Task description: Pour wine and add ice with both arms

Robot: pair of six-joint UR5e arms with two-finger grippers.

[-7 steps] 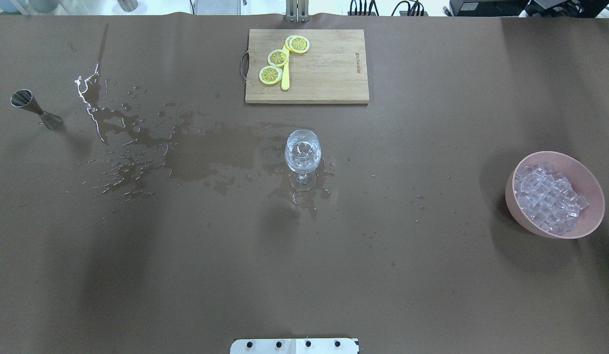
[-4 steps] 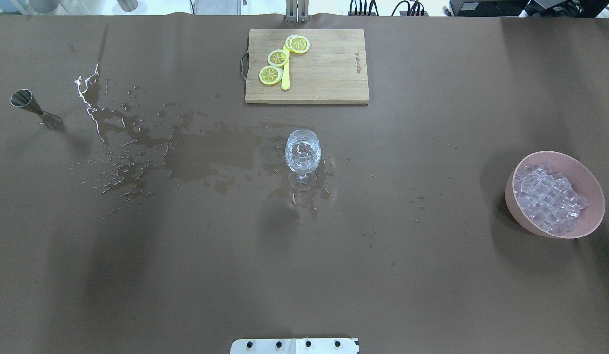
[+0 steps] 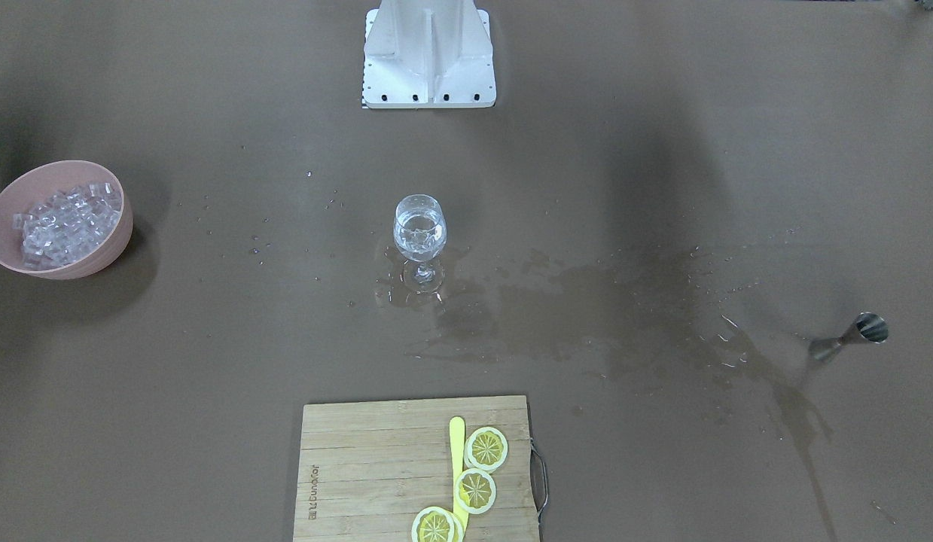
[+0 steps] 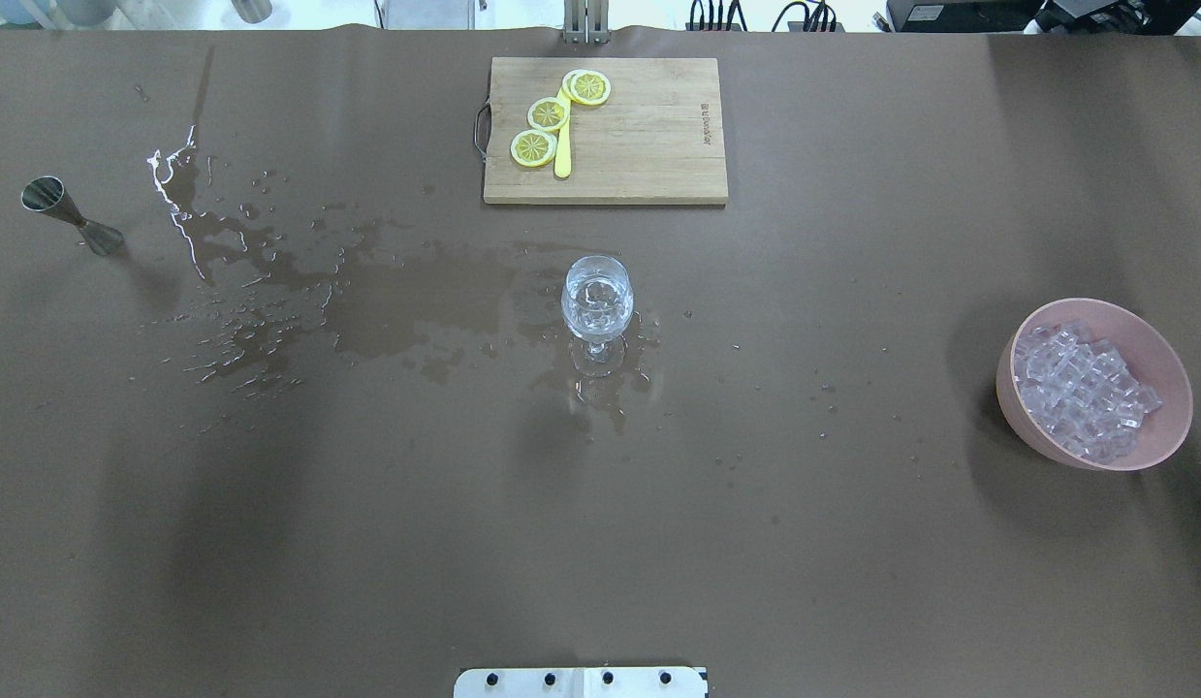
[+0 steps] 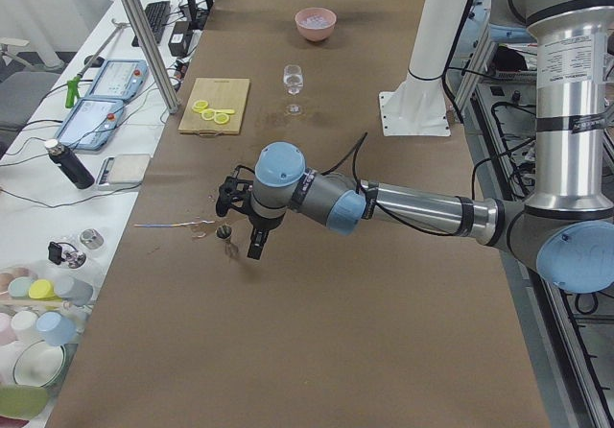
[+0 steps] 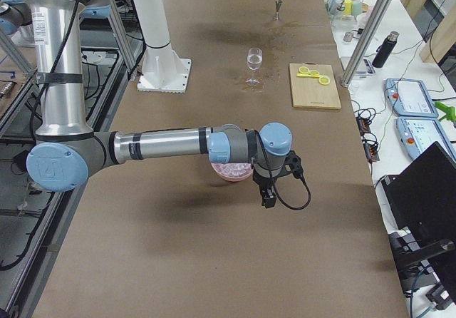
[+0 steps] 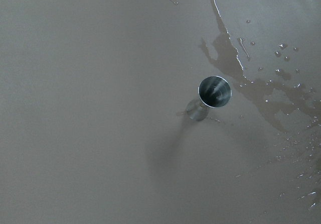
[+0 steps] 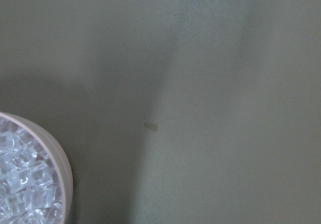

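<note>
Brown sheeting covers the whole surface [image 4: 852, 543], seen from behind the robot. A wine glass [image 4: 597, 296] stands upright at the centre and holds the wine [image 4: 597, 310], a clear liquid. A wet spill [image 4: 406, 305] spreads from the foot of the glass towards the left edge, where a steel jigger [image 4: 65, 211] stands. The ice [image 4: 1080, 388] fills a pink bowl [image 4: 1170, 388] near the right edge. A wooden cutting board [image 4: 648, 136] carrying lemon slices [image 4: 548, 113] lies at the middle of the far edge. The white stand base [image 4: 581, 682] sits at the middle of the near edge.

Side views: the left arm [image 5: 413, 207] reaches out, with the left gripper [image 5: 255, 251] high above the jigger. The right arm [image 6: 164, 145] holds the right gripper [image 6: 268, 198] just beside the bowl. Whether either gripper is spread or closed cannot be told from these views. White benches [image 5: 96, 121] with instruments, and a dark bottle [image 5: 69, 164], run along the far edge.
</note>
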